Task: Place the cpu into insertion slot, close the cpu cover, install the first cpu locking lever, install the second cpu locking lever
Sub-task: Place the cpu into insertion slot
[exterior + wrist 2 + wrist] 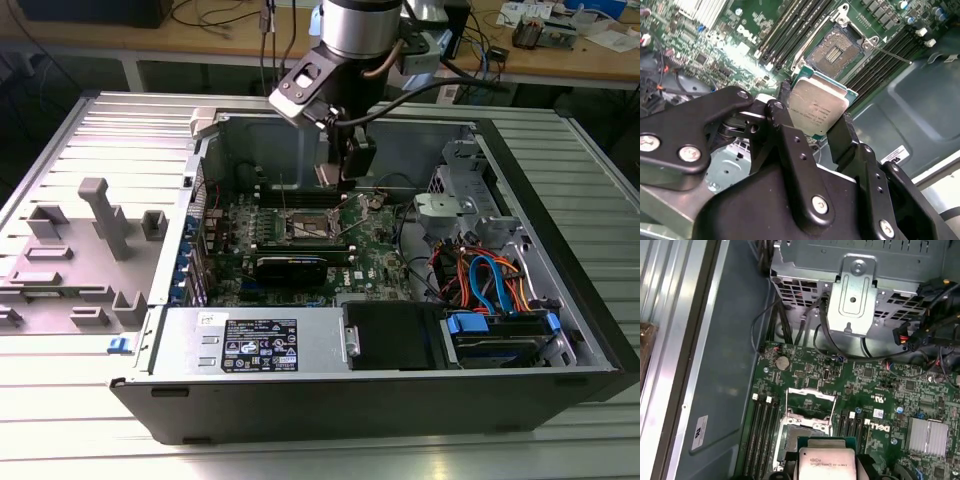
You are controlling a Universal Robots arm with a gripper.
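My gripper (pixel 815 119) is shut on the cpu (pixel 818 106), a flat silver-topped chip pinched by its edges between two black fingers (pixel 788 116). It hangs a short way above the insertion slot (pixel 835 49), which lies open and bare on the green motherboard. In the first wrist view the cpu (pixel 826 462) sits just short of the insertion slot (pixel 799 439), and the cpu cover (pixel 810 401) stands flipped up behind it. In the exterior view the gripper (pixel 335 176) hovers inside the open computer case over the insertion slot (pixel 307 226). A thin locking lever (pixel 891 53) sticks out beside the slot.
Long black RAM slots (pixel 787 27) flank the socket on both sides. A metal drive cage (pixel 855 295) with cables (pixel 485 280) stands towards the exterior view's right. A power supply (pixel 255 340) lies along the front of the case. Grey fixtures (pixel 100 220) stand on the table outside it.
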